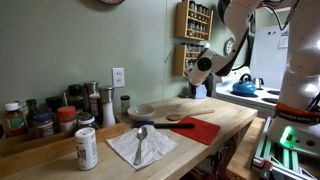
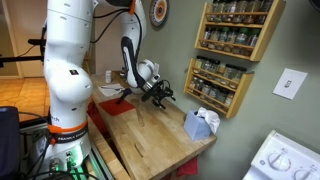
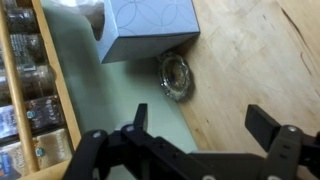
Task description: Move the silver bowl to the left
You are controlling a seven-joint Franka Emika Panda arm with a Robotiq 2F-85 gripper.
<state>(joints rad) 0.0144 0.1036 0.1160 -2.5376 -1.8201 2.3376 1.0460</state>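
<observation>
The silver bowl (image 1: pixel 143 110) is a shallow, pale round dish on the wooden counter, near the wall, in an exterior view. It does not show in the wrist view. My gripper (image 1: pixel 204 68) is in the air well to the right of the bowl, near the spice rack, and also shows in the other exterior view (image 2: pixel 160 94). In the wrist view my gripper (image 3: pixel 200 125) is open and empty, with bare wood and the wall below it.
A wooden spoon (image 1: pixel 184 120) lies by a red cloth (image 1: pixel 198 129). A metal spoon (image 1: pixel 140 139) lies on a white napkin next to a can (image 1: pixel 87 148). Jars (image 1: pixel 40 120) line the wall. A tissue box (image 3: pixel 150 28) and a small shiny glass object (image 3: pixel 175 76) are under the spice rack (image 2: pixel 235 45).
</observation>
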